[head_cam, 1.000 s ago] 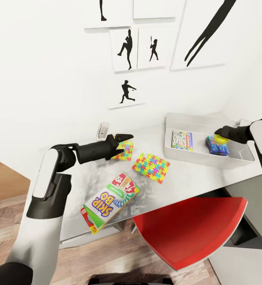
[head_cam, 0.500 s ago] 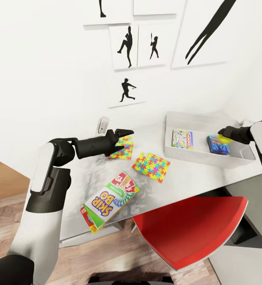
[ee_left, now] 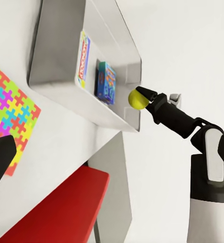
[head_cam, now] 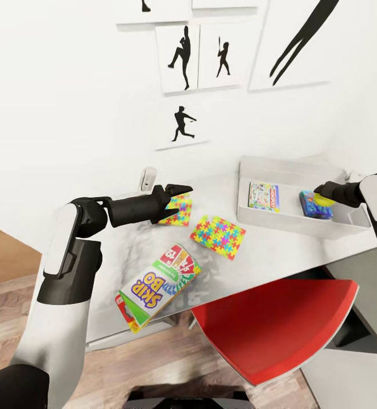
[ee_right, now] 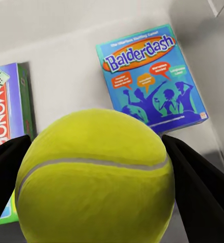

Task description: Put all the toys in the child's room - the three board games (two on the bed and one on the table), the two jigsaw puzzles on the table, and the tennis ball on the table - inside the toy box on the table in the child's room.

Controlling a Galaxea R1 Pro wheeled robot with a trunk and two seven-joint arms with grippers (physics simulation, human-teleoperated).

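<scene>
Pale counter (head_cam: 256, 255) against white poster wall. Two puzzles (head_cam: 218, 236), one Skip-Bo box (head_cam: 158, 285) on it; two game boxes (head_cam: 264, 196) in toy box (head_cam: 293, 222). Right gripper (head_cam: 320, 193) clamping tennis ball (ee_right: 97, 177) above tray; left gripper (head_cam: 179, 200) parted, empty.

The left end effector (head_cam: 179, 190) hides part of one jigsaw puzzle (head_cam: 178, 211).

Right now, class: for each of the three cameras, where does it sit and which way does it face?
Head view: looks down over the table; both arms show.
Left wrist view: looks across at the toy box and the right gripper holding the tennis ball.
Right wrist view: looks down past the ball at the Balderdash box.
Shared: all see the Monopoly box.
</scene>
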